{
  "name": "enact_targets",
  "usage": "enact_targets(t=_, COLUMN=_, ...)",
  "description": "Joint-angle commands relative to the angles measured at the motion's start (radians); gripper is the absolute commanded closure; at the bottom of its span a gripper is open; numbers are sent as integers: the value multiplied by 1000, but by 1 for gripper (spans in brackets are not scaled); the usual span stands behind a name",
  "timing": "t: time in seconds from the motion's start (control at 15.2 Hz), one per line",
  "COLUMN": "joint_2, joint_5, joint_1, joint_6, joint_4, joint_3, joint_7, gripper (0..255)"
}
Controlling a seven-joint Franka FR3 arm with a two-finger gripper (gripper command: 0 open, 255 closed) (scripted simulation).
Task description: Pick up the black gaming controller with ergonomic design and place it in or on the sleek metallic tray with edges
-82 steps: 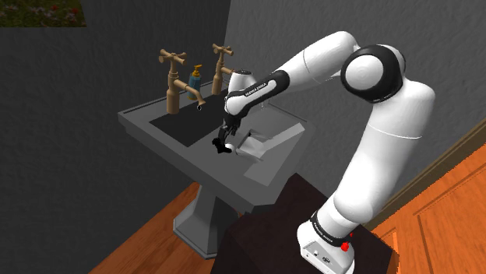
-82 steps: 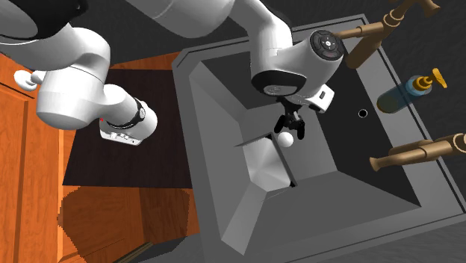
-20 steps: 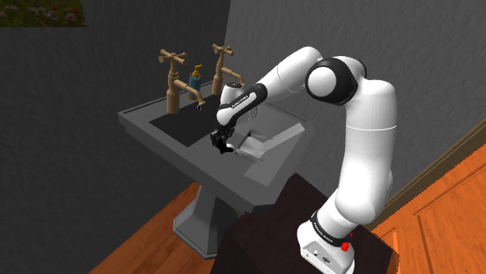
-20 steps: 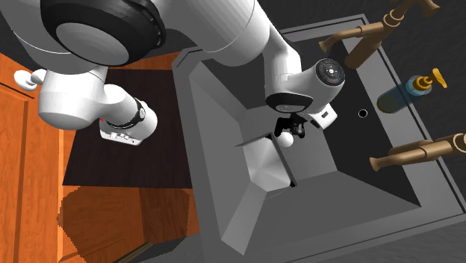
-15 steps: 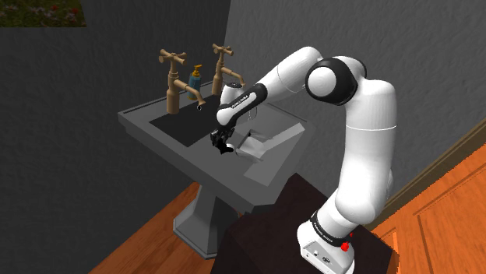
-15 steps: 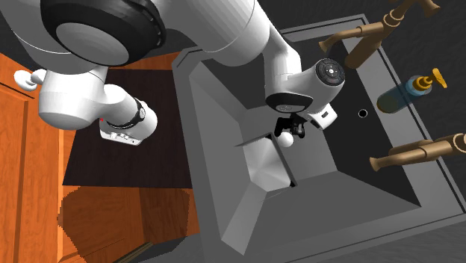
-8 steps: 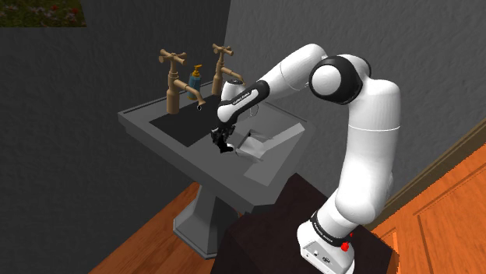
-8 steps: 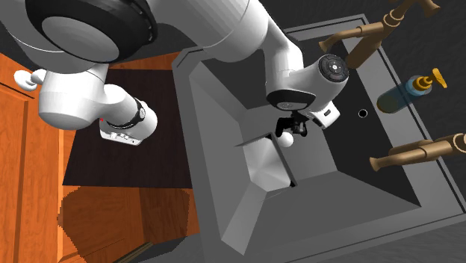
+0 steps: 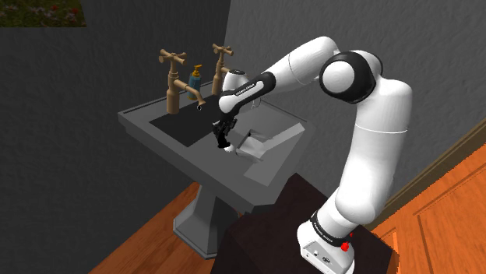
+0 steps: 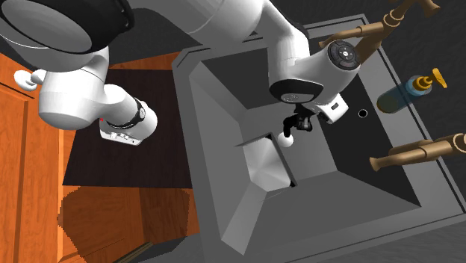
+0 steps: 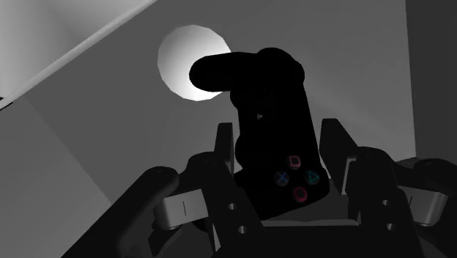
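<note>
**K:** Since 0.5 s ago the wrist had lifted and swung toward the taps, and the elbow had risen. Shoulder view tally?

**M:** One sink (image 9: 181,149), two brass taps (image 9: 174,76), one blue soap bottle (image 9: 195,79), one pale tray (image 9: 265,143) lying in the basin, one black controller (image 9: 223,143). It hung under the gripper (image 9: 224,135), over the basin and just beside the tray, with its long axis near upright.

**K:** Second exterior view?

**M:** Same counts. The controller sat off the tray, on the tap-ward side, with one white round object (image 10: 284,139) just beside it.

**K:** Wrist view, the fingers?

**M:** The fingers (image 11: 223,152) stood partly spread, pinching the controller's body from both sides. Its long axis ran along the fingers. One grip pointed away from the hand and hooked toward the white round object. The button face was turned to the camera.
</note>
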Motion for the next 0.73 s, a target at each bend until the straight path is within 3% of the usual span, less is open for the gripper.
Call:
enact_targets(t=0.0, joint_2=-19, joint_5=0, joint_1=-1, joint_6=-23, joint_4=4, joint_3=0, joint_7=-1, gripper=255)
enact_targets(t=0.66, joint_2=-106, joint_5=2, joint_1=-1, joint_6=-135, joint_4=29, joint_3=1, joint_7=-3, gripper=255)
